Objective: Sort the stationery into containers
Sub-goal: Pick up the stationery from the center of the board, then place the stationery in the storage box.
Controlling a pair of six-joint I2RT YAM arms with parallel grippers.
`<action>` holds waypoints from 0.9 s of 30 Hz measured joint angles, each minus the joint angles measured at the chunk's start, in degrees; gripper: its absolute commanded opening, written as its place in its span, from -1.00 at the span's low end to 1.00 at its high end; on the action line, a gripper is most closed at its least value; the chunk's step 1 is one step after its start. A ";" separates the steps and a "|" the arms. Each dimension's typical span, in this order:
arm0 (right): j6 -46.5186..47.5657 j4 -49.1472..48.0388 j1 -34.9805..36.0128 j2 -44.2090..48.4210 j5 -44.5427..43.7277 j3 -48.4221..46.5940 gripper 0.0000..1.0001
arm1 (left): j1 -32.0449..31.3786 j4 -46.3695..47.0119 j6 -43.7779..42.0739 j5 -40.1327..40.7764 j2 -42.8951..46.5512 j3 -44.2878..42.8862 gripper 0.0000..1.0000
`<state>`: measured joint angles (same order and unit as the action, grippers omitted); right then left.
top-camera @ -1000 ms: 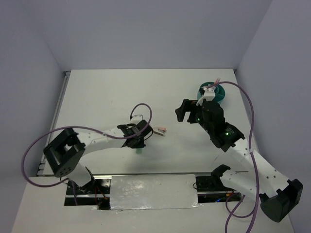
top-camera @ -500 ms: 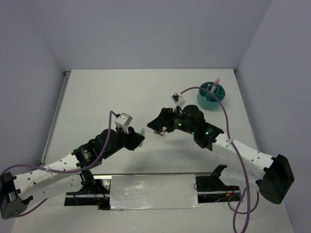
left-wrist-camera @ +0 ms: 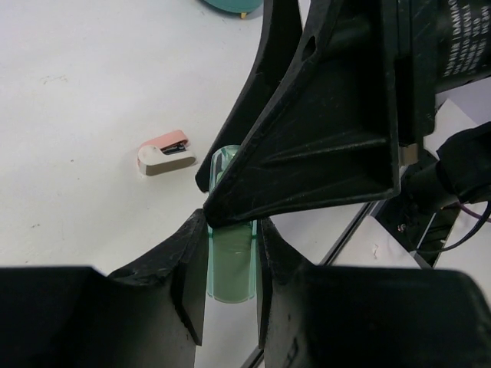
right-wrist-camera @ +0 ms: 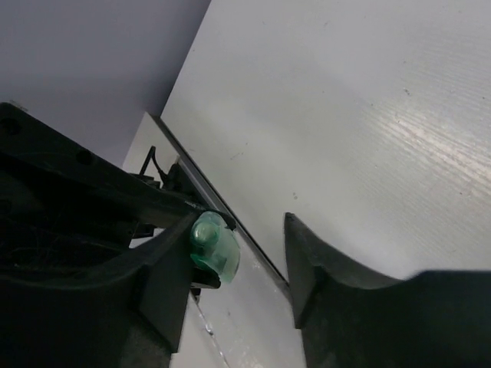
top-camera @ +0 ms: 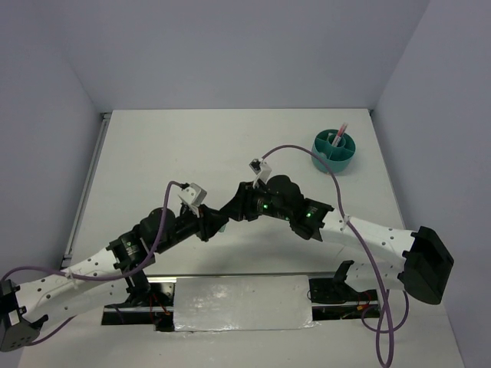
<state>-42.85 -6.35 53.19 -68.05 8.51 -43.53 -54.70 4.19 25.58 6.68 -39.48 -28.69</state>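
**Mint stub held between both grippers over the table's near middle**

The white table (top-camera: 169, 153) filled most of the top view. Both arms reached inward from the near edge. The left arm (top-camera: 115, 249) ran up and right. The right arm (top-camera: 345, 230) ran up and left. Their tools met above the near-middle of the table.

The teal organiser (top-camera: 331, 159) stood at the far right of the table, well apart from both tools. Its inner dividers showed from above.

The left gripper (top-camera: 213, 224) was clamped narrow on the mint stub (left-wrist-camera: 232, 272). In the left wrist view its two fingers pressed the stub's sides. The stub's lower end stuck out towards the camera.

The right gripper (top-camera: 232, 208) faced it with its jaws wide. In the right wrist view the stub's rounded end (right-wrist-camera: 213, 244) lay between those jaws, right beside the left-hand finger (right-wrist-camera: 165, 287). There was a clear gap to the other finger. In the left wrist view a tip of the right gripper seemed to touch the stub just above the left fingers.

The pink stapler (left-wrist-camera: 165, 152) lay flat on the table, near the two tools and touched by neither.

The pen (top-camera: 341, 132) stood in the organiser, leaning over its far rim.
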 measured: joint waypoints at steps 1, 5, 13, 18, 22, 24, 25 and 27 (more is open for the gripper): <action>0.22 0.02 0.13 -0.31 0.00 -0.24 -0.16 | 0.02 0.09 -0.13 -0.11 0.02 0.24 -1.00; 0.68 0.33 1.05 -0.90 -0.17 -1.31 -1.00 | 0.04 0.42 -0.35 -0.11 0.02 1.01 -1.00; 2.12 0.44 1.03 -0.70 -0.15 -1.49 -1.00 | -0.37 -1.20 -0.15 3.80 -1.36 -0.28 0.99; 13.53 2.23 -2.32 2.38 -1.90 -1.49 -1.00 | -0.26 -9.18 2.43 9.46 -2.27 -5.33 0.99; 28.87 3.28 -12.28 7.78 -2.43 -1.51 -1.00 | -0.26 -22.80 6.91 15.98 -2.69 -14.58 0.99; 35.91 3.30 -20.50 9.60 -3.26 -1.92 -1.00 | -0.24 -27.82 8.50 17.79 -3.23 -19.91 0.99; 38.71 3.15 -24.68 9.79 -4.13 -2.43 -1.00 | -0.24 -30.49 9.20 18.62 -3.54 -22.34 0.99; 42.60 1.92 -32.72 8.70 -5.95 -3.56 -1.00 | -0.24 -35.32 9.62 19.32 -3.82 -25.99 0.99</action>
<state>-0.25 -4.43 20.47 -59.35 2.57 -47.09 -54.94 -31.14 35.20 26.00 -43.31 -54.68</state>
